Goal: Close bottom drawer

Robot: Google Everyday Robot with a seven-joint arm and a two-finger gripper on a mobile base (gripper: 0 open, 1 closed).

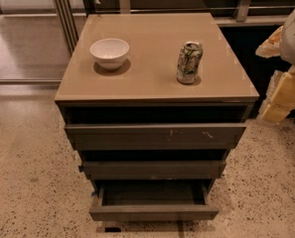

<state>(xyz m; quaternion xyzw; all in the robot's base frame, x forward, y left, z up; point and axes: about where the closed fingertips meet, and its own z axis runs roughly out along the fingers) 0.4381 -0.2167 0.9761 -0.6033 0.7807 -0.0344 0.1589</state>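
Bottom drawer (154,212) stands pulled out at the foot of the cabinet (152,90), with the gripper (281,100) off to the cabinet's right.

It is the narrowest of the three drawers, dull grey-brown, with a flat, plain front and no handle. It sits lowest, just above the speckled floor (28,182), and juts out further than the two above it, so its shallow tray lies exposed, dark and bare-floored. The middle drawer (154,169) shows only its front, and the wide top drawer (154,135) carries white scratch marks. On the tan top a white bowl (110,53) shows its pale inside, and a drink can (189,62) stands upright well to its right. The gripper hangs beside the cabinet's right flank, apart from every drawer; it is open, not clenched.
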